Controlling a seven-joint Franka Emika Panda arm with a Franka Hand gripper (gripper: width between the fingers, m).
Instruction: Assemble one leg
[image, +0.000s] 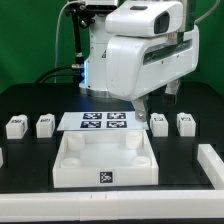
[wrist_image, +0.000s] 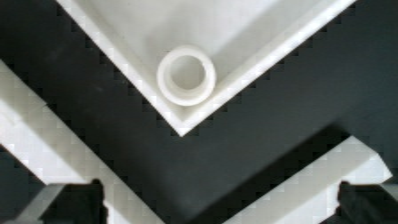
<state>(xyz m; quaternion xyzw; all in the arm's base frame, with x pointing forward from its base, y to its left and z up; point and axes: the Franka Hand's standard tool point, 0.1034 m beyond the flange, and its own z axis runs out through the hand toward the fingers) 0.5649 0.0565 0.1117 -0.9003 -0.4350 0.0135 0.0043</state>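
Observation:
Four small white legs with tags stand in a row on the black table: two at the exterior view's left and two at its right. The large white square panel lies in front. My gripper hangs above the table by the panel's front right corner. In the wrist view a panel corner with a round socket shows ahead of my gripper. Its dark fingers stand wide apart with nothing between them. No leg shows in the wrist view.
The marker board lies between the two pairs of legs, behind the panel. A white bar lies at the exterior view's right front, and another white piece at its left edge. The arm's bulky white body looms over the back.

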